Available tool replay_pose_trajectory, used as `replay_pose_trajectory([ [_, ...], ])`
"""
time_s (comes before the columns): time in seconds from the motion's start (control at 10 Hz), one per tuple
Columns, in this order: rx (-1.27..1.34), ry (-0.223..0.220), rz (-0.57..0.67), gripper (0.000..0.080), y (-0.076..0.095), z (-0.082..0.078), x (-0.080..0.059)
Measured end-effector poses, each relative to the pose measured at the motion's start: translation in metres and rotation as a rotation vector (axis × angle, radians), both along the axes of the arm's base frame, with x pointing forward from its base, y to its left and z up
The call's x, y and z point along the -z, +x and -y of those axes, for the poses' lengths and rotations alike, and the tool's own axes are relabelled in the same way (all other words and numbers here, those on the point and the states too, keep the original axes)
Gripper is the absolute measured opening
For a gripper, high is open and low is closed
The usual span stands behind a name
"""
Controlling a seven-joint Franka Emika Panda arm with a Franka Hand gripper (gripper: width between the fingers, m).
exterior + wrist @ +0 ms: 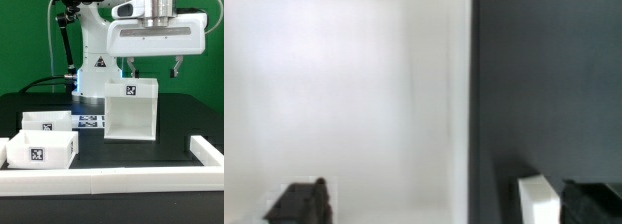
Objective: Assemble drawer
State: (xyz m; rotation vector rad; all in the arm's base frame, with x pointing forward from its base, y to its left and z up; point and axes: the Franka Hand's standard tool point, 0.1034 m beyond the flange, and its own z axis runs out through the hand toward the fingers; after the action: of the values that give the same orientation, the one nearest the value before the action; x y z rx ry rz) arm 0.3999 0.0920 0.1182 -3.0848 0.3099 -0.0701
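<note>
So the box shell (130,112) sits upright roughly mid-counter (170,150), with a black-and-white tag on the face toward the camera. The pincer (153,70) hangs right over its top, fingers spread wide and pinching nothing. In the wrist view, one white wall of the box shell (349,90) fills a big part of the frame, and the wall's edge falls between the two dark fingertips (299,200).

Off to the exterior view's left of the box shell are two shallow trays, the back tray (45,124) and the front tray (40,152), close together. The marker board (90,122) lies flat between the back tray and the box shell. Nearer the camera than the box shell, the border rail (110,180) runs along the counter's edge.
</note>
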Motion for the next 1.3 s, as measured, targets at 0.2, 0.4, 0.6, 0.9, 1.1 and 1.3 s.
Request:
replay_pose_trajectory([
  [0.2,0.007,-0.004,-0.006,0.0650,-0.005,-0.001,0.013],
  [0.4,0.000,-0.008,-0.013,0.0650,-0.010,-0.004,0.021],
  [0.6,0.000,-0.009,-0.019,0.0553,-0.011,-0.004,0.024],
  [0.9,-0.002,-0.008,-0.020,0.0223,-0.011,-0.004,0.024],
  [1.1,-0.003,-0.008,-0.020,0.0036,-0.011,-0.004,0.024],
  [1.3,-0.003,-0.008,-0.020,0.0036,-0.011,-0.004,0.024],
])
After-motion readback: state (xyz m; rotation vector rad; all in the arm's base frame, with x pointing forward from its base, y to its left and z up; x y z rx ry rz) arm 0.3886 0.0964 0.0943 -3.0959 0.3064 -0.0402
